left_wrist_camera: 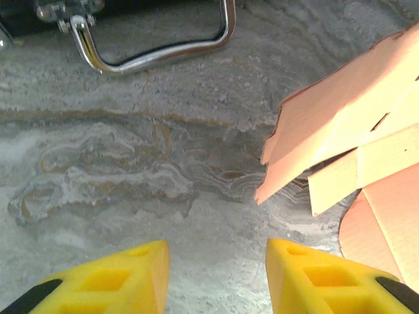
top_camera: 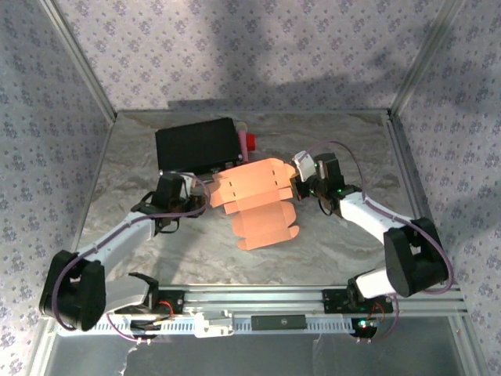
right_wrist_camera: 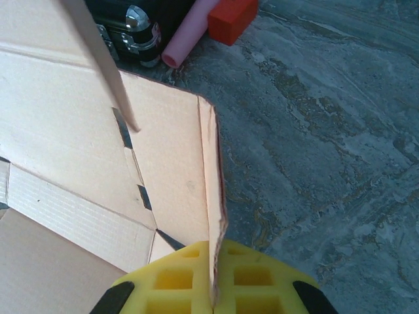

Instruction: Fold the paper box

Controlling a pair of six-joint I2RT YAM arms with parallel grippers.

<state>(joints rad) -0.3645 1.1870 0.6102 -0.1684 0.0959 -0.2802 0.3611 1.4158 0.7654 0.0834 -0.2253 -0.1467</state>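
The paper box point(top_camera: 254, 196) is an orange-tan die-cut sheet, partly folded, lying mid-table with flaps raised. My right gripper point(top_camera: 296, 182) is at its right edge, shut on an upright side flap point(right_wrist_camera: 213, 196) that stands pinched between the yellow fingers point(right_wrist_camera: 177, 281). My left gripper point(top_camera: 192, 188) hovers just left of the sheet, open, with bare table between its yellow fingers point(left_wrist_camera: 111, 278). In the left wrist view the box's flaps point(left_wrist_camera: 334, 124) hang to the upper right, apart from the fingers.
A black case point(top_camera: 197, 146) with a metal handle point(left_wrist_camera: 157, 52) lies behind the sheet. A pink tube point(right_wrist_camera: 186, 36) and a red block point(top_camera: 248, 142) sit beside it. Patterned walls and metal rails enclose the marbled table point(top_camera: 344, 149).
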